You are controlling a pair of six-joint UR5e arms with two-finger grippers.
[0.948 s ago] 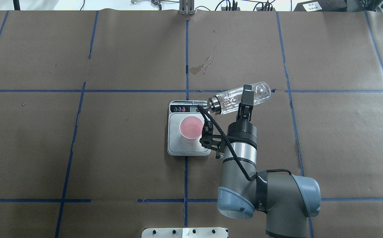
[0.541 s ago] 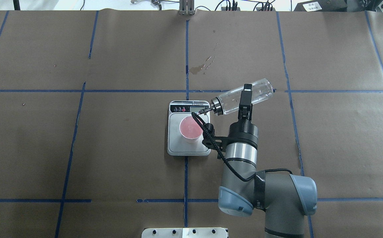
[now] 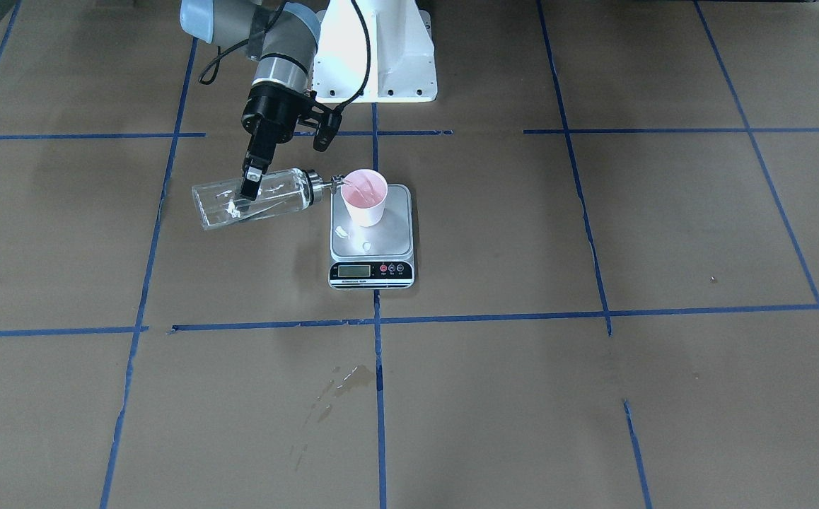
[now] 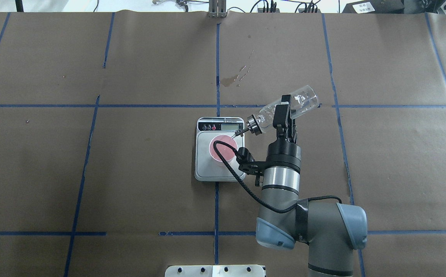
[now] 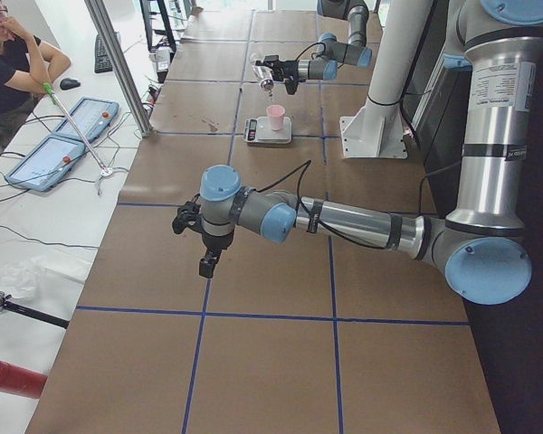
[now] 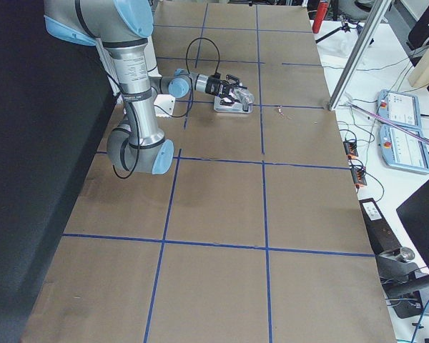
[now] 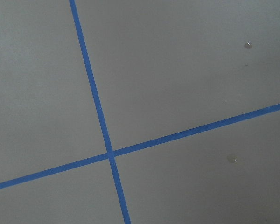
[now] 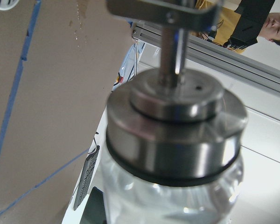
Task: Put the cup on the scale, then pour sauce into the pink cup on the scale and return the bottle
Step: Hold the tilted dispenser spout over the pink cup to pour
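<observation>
The pink cup [image 3: 365,198] stands on the scale's steel plate [image 3: 395,233], also in the overhead view [image 4: 223,149]. My right gripper [image 4: 282,111] is shut on the clear glass bottle [image 4: 304,100], held tilted with its base up. The metal spout [image 4: 239,132] points down over the cup's rim. Clear sauce shows in the bottle [image 3: 275,194]. The right wrist view shows the bottle's silver collar [image 8: 175,140] close up. My left gripper [image 5: 206,262] hangs above bare paper far from the scale; I cannot tell whether it is open or shut.
Small wet drops lie on the scale's plate [image 3: 341,231]. A wet stain [image 4: 232,79] marks the brown paper beyond the scale. The robot's white base [image 3: 374,49] stands behind the scale. A black cable [image 4: 227,161] loops over the cup.
The bottle has tipped more steeply: its base rose and its spout dropped towards the cup's rim. The wrist turned and the cable loop swung over the cup.
</observation>
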